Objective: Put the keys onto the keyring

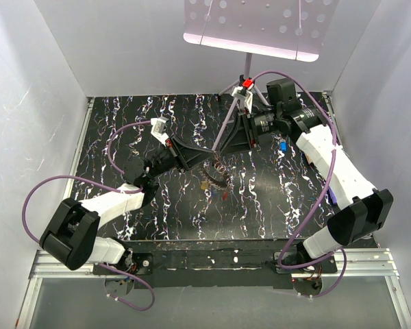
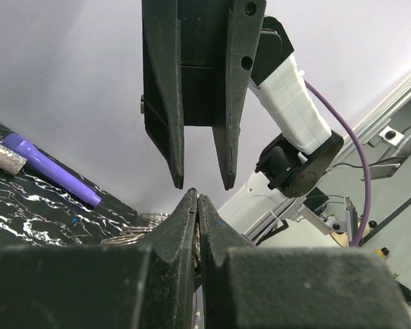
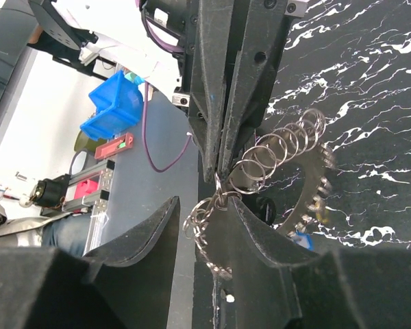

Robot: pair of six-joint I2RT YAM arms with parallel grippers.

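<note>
Now, left pincer (image 3: 216, 173): clamped on the keyring (image 3: 281, 147).
Right pincer (image 3: 204, 205): parted around its loops.
Risk: the thin pinch could slip, dropping the keyring.

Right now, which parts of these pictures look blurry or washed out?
Top view: glare washes out the perforated panel, and the keyring is too small to read. Right wrist view: the keyring's wire loops are crisp, its toothed arc smeared. Left wrist view: the near fingers are dark and soft.
</note>
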